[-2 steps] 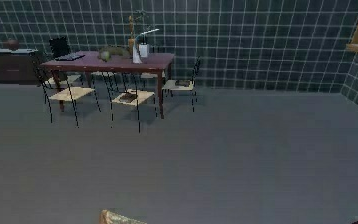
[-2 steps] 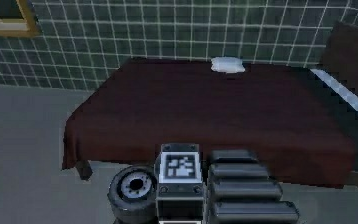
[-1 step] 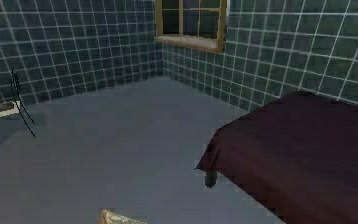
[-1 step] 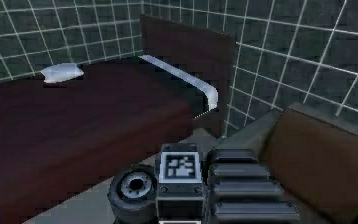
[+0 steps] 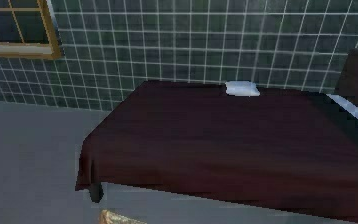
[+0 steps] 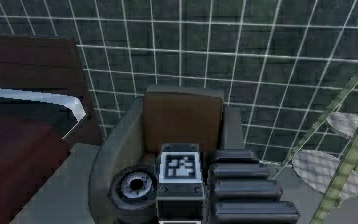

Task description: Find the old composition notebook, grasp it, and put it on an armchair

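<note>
Nearest, at the arm side view's bottom edge: dark arm with a white marked square, gripper just left of it, in front of the seat of a dark armchair. Cannot make out the fingers, so cannot tell how spread or pressed, nor whether holding anything. Left of the armchair, a bed under a maroon cover; right of it, a green stand. In the forward view, same bed, white pillow by the tiled wall, wood-framed window upper left

Forward view overlooks bed; arm side view faces armchair, seemingly sharing bed.
</note>
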Available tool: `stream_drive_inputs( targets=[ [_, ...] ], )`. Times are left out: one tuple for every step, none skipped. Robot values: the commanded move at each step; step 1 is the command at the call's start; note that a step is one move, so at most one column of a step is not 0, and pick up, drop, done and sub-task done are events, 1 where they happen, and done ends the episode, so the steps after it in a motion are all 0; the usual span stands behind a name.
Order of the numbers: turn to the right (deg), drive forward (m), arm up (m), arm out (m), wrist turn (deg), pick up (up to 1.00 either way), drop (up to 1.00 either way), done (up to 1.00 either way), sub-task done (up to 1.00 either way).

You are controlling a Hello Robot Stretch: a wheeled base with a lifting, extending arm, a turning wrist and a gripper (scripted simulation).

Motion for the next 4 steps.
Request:
stream_drive_inputs(
  targets=[
    [0.0, 0.00, 0.00, 0.48, 0.0, 0.00, 0.00, 0.00, 0.00],
    [0.0, 0.00, 0.00, 0.00, 45.0, 0.00, 0.00, 0.00, 0.00],
    [0.0, 0.00, 0.00, 0.00, 45.0, 0.00, 0.00, 0.00, 0.00],
    [0.0, 0.00, 0.00, 0.00, 36.0, 0.00, 0.00, 0.00, 0.00]
  ],
)
